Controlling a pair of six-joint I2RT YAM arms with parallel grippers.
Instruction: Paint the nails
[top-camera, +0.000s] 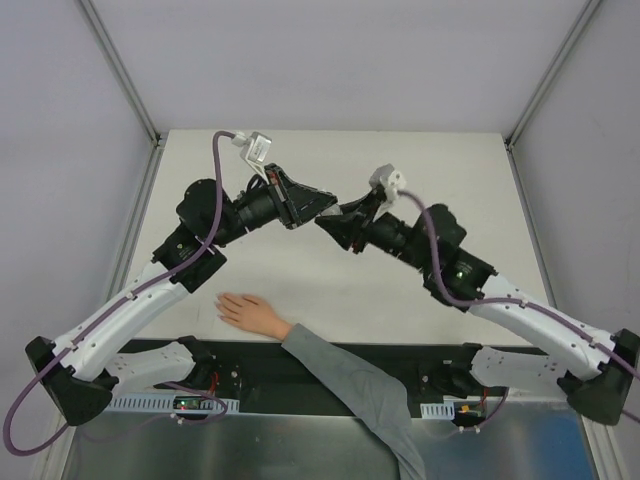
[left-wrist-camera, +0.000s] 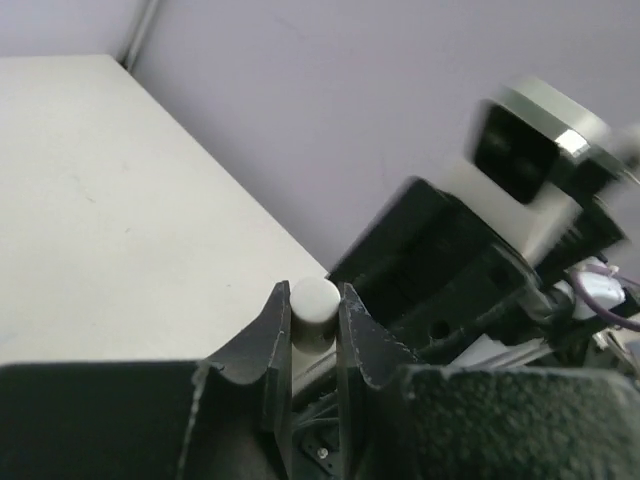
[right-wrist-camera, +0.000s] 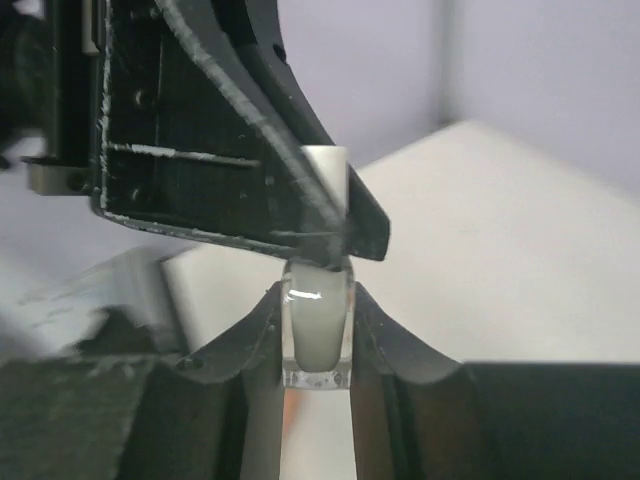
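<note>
Nails (top-camera: 222, 303) were too small to see clearly. They sat at the fingertips of the pale hand (top-camera: 250, 313), which lay flat at the near edge of the tabletop (top-camera: 400, 170), left of the middle, with its grey sleeve (top-camera: 350, 385) running to the near right.

Well apart from the hand, above the far half of the tabletop, the two arms met in the air around a small bottle (right-wrist-camera: 318, 330). The right claw (right-wrist-camera: 316, 292) was closed narrowly on the clear glass body. The left claw (left-wrist-camera: 313, 292) was closed on the whitish cap (left-wrist-camera: 315, 305). The glass showed a pale, milky fluid that filled most of the visible part. I could not tell whether the cap was already loose.

The main risk, in my judgement, was the smooth glass. If the cap were turned or pulled with the two claws not well in line, the bottle could slip or tilt, fall and spill. A second risk was later, at the hand: the nails were tiny and skin-coloured, so a brush could easily land on skin instead.
</note>
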